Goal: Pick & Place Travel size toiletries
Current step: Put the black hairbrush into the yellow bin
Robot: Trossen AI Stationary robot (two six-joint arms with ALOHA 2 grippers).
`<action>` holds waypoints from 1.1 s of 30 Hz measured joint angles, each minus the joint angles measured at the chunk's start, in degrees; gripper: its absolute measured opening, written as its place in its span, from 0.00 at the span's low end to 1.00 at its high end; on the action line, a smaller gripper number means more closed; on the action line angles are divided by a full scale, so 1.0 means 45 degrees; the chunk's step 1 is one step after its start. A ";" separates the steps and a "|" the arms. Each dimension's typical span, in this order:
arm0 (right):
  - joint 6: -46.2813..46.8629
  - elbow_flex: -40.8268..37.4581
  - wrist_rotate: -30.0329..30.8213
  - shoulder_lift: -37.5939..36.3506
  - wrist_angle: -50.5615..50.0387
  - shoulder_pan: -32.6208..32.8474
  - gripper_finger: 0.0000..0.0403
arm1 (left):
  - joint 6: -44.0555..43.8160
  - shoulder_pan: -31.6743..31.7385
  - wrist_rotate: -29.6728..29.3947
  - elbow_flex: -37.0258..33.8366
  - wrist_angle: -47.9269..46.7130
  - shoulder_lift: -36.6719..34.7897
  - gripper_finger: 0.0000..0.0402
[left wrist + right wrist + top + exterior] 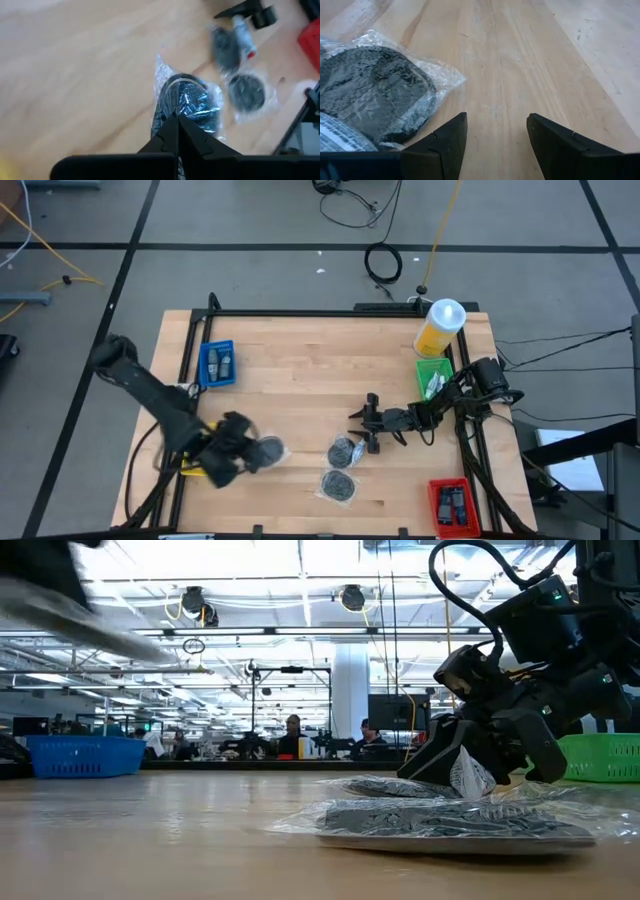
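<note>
Where the travel size toiletries are stored, two mini bottles (219, 363) are seen in the blue bin (204, 367) at the counter's (290, 370) far left, and white tubes (432, 385) in the green bin (443, 366) at far right. One tube (242, 34) is shown lying beside a dark bagged bundle (344, 450). The left tool (262, 452) is pressed together, pinching a bagged bundle (190, 102) raised off the counter. The right tool (362, 419) is held spread, low at the counter, beside the middle bundle.
</note>
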 joint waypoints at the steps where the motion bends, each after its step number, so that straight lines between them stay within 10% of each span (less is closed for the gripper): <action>1: 0.0000 0.0000 -0.0023 0.0000 0.0010 0.0000 0.49 | -0.0655 -0.0378 0.0089 -0.0005 -0.0542 -0.0288 0.00; 18: 0.0004 0.0000 0.0015 0.0000 0.0176 0.0000 0.49 | -1.0682 -0.4811 0.4640 -0.0017 -0.8389 -0.1150 0.00; 33: 0.0102 0.0000 0.0016 0.0000 0.0171 0.0000 0.49 | -1.1144 -0.4233 0.5682 -0.0321 -0.8206 0.1600 0.00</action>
